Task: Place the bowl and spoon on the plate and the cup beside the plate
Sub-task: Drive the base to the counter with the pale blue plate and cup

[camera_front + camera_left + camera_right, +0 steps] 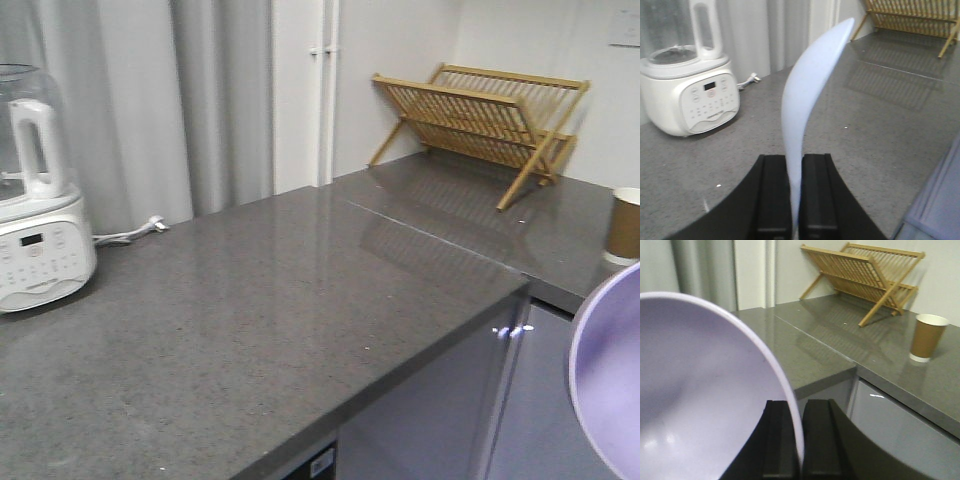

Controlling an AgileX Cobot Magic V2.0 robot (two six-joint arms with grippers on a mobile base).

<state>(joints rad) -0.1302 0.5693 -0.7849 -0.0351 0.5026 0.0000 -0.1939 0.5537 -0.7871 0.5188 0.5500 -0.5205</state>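
Observation:
The pale blue spoon (pixel 805 100) stands upright in my left gripper (pixel 796 158), which is shut on its handle above the grey countertop (pixel 880 135). My right gripper (pixel 801 403) is shut on the rim of the lavender bowl (pixel 700 390), held tilted in the air off the counter's front edge. Part of that bowl (pixel 612 370) shows at the lower right of the front view. The brown paper cup (pixel 926 337) stands upright on the counter at the right, also seen as the cup (pixel 625 225) at the frame's edge. The plate is out of view.
A folding wooden dish rack (pixel 480 115) stands at the back right of the countertop (pixel 250 330). A white blender (pixel 40 210) with its cord sits at the back left. Cabinet fronts (pixel 450 420) drop below the counter's front edge.

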